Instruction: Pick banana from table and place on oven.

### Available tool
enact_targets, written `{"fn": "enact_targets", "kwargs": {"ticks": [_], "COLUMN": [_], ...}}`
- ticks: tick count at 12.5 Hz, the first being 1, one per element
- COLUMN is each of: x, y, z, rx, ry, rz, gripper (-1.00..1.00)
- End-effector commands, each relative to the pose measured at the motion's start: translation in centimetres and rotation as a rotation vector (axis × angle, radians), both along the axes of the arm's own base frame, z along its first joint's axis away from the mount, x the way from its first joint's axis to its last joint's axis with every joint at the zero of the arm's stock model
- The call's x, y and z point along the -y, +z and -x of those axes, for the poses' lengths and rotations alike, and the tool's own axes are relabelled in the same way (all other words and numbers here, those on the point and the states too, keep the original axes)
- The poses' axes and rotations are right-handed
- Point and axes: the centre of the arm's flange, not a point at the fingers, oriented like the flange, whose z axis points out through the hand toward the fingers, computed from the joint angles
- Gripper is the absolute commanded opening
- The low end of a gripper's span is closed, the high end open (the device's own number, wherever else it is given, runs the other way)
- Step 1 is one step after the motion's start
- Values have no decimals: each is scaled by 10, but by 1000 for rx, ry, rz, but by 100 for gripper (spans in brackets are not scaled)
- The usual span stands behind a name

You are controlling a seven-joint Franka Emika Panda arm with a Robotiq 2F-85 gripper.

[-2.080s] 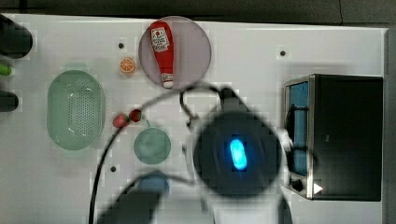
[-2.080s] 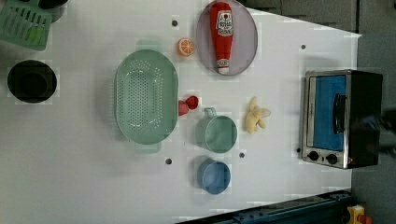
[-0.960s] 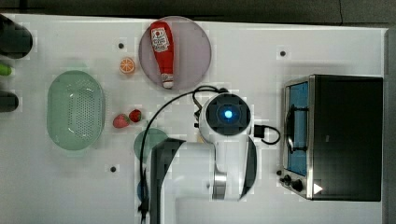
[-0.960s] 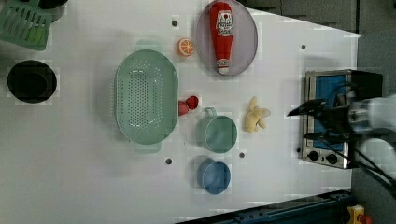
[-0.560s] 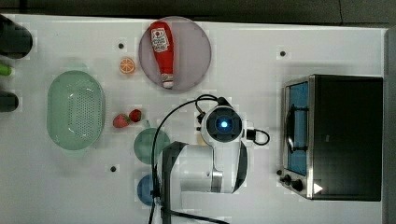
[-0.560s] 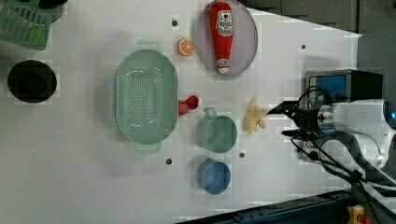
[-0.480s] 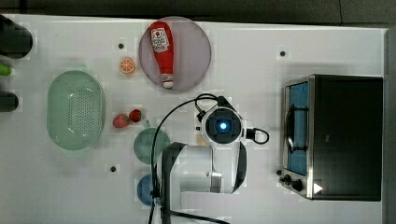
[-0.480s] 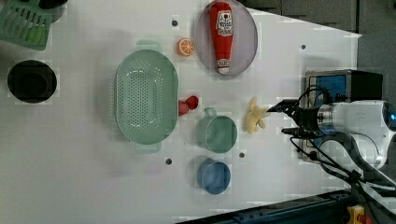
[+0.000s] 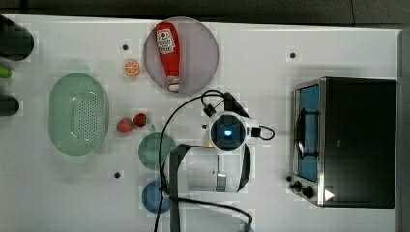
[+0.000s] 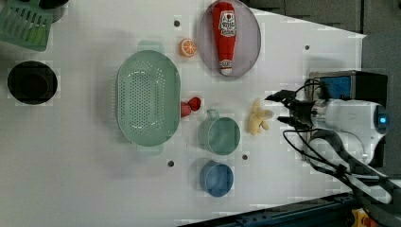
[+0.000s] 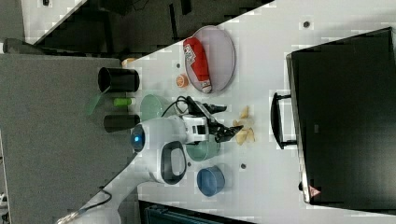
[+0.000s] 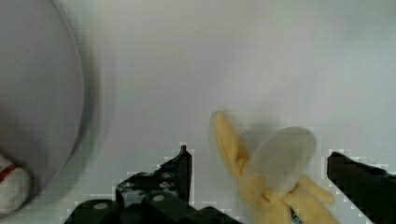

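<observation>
**Spotter:** Where's the banana (image 10: 257, 122) from your side?

**Me:** On the bench (image 10: 94, 179), between the green cup (image 10: 219, 135) and the oven (image 10: 347, 85) in the left view. My gripper (image 10: 278, 109) is spread wide right beside it, holding nothing. In the wrist view the banana (image 12: 273, 175) sits between the two dark fingers (image 12: 175, 175), with neither touching it.

**Spotter:** How do you reckon it'll handle?

**Me:** It looks like a soft toy: half-peeled, pale core with floppy peel flaps splayed out. I'd guess light, squashy and not fragile. The flaps would fold or slip, so I'd take hold across the thick middle, where core and peel meet, and squeeze firmly.

**Spotter:** Anything crowding you?

**Me:** The green cup is just beside the banana on the side away from the oven, and the plate (image 10: 250, 38) with the ketchup bottle (image 10: 225, 33) is near. So I'd lift straight up before travelling.

**Spotter:** And the drop?

**Me:** The oven's (image 11: 345, 116) black top looks flat and bare in the right view, with plenty of room. Its door handle (image 11: 275, 120) sticks out toward me, so I'd want to clear that front edge and set down well back from it.
</observation>
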Motion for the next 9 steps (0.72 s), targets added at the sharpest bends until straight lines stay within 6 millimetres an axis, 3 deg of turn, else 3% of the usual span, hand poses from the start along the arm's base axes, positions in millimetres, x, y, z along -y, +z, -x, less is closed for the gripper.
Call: {"fn": "enact_targets", "kwargs": {"ticks": [1,7,9], "x": [-6,-7,-9], "y": [-39,-40,-30], "z": [24,20,16], "rx": [-68,-29,-8], "ry": [9,14,17], "rz": [-2,-2,-2], "gripper": [92,-47,-47]}}
